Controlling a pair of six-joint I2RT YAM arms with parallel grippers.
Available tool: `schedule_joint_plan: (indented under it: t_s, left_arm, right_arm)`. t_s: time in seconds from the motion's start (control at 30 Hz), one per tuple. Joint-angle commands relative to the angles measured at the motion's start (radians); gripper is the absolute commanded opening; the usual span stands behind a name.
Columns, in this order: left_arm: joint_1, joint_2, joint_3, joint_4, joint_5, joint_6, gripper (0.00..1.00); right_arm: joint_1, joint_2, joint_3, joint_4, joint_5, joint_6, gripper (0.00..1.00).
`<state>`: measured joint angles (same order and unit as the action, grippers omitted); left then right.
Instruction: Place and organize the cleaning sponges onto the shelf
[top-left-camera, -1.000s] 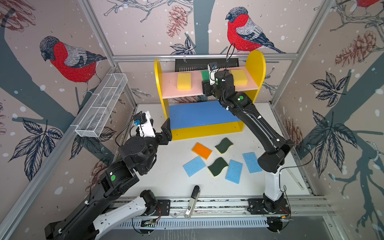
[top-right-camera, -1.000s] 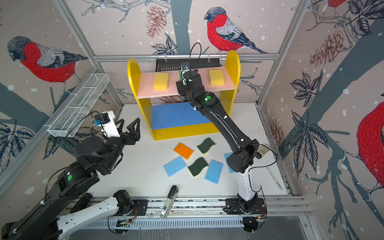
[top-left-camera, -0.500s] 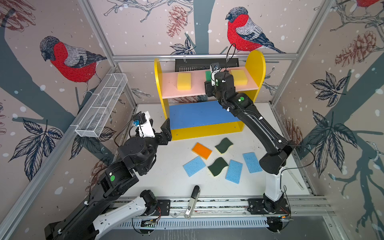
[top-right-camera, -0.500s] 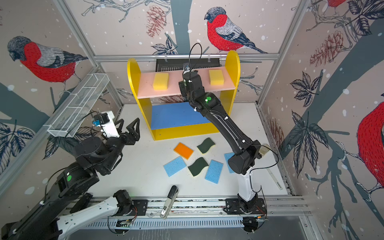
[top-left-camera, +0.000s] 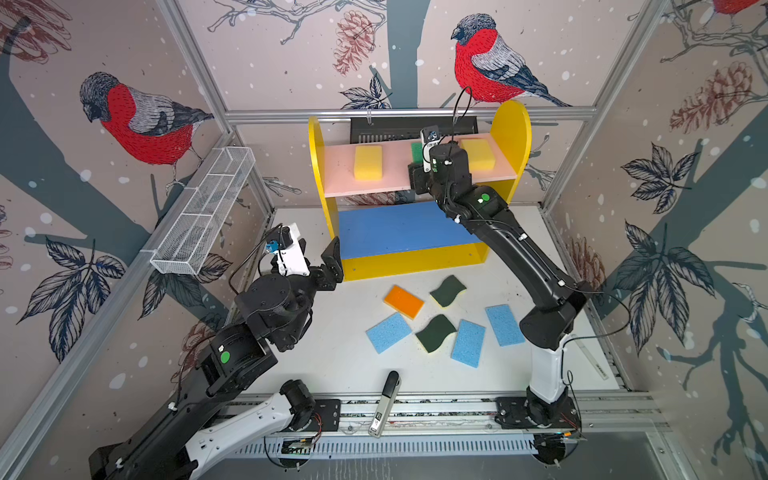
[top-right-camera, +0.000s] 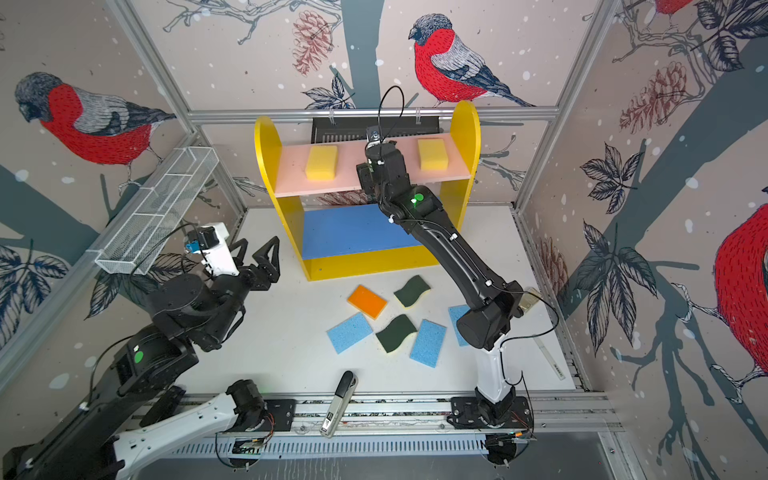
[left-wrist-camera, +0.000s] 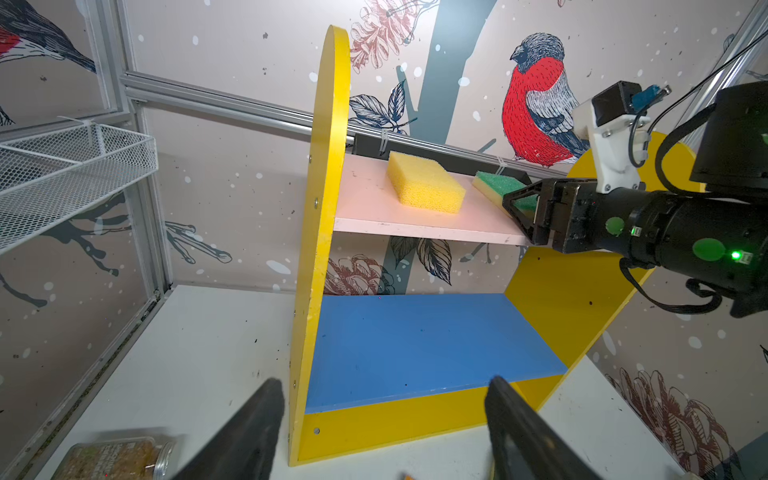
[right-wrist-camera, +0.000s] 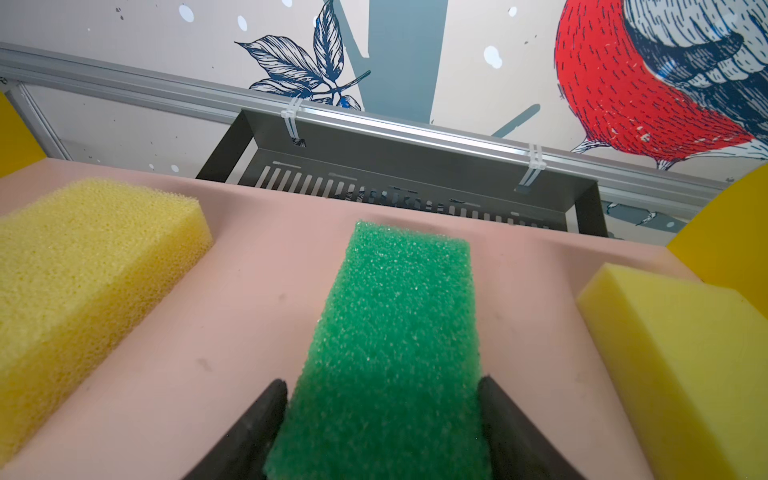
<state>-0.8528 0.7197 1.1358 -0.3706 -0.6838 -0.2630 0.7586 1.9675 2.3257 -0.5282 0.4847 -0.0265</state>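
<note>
The shelf stands at the back of the white table, and everything here is placed from it. On its pink upper board the green-topped sponge lies flat in the middle, green face up. Its long axis runs from the shelf's front edge to its back, with one short end toward the back rail and the other at the front edge. A yellow sponge lies toward the shelf's left side and another yellow sponge toward its right side. Both point front to back as well, so the three lie side by side with bare pink board between them.

The right gripper reaches in from the shelf's front at upper-board height. Its two black fingers lie along the green-topped sponge's long sides at the near end, about the sponge's width apart. Whether they squeeze it or merely flank it I cannot tell.

The left gripper hangs off the shelf's left front corner with its jaws spread wide and nothing between them.

The blue lower board carries no sponge. On the table in front of the shelf lie six more, all flat: an orange-topped sponge and a dark green sponge nearest the shelf's base. Farther out lie a second dark green sponge and three thin blue sponges, each turned at its own angle.
</note>
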Motion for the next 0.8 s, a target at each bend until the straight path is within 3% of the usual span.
schedule_joint_plan:
  t_s: [0.0,0.4,0.77]
  left_arm:
    - [0.001,-0.002,-0.001,0.011,-0.008,-0.009,0.77]
    - [0.002,-0.003,0.005,-0.008,0.0,-0.023,0.77]
    - [0.001,0.032,0.043,-0.045,0.005,-0.024,0.78]
  right_arm:
    - [0.002,-0.018,-0.002,0.002,-0.029,0.005,0.72]
    - [0.004,-0.079,-0.031,0.015,-0.086,0.019,0.91]
    - [0.046,-0.175,-0.068,-0.014,-0.078,0.012,0.95]
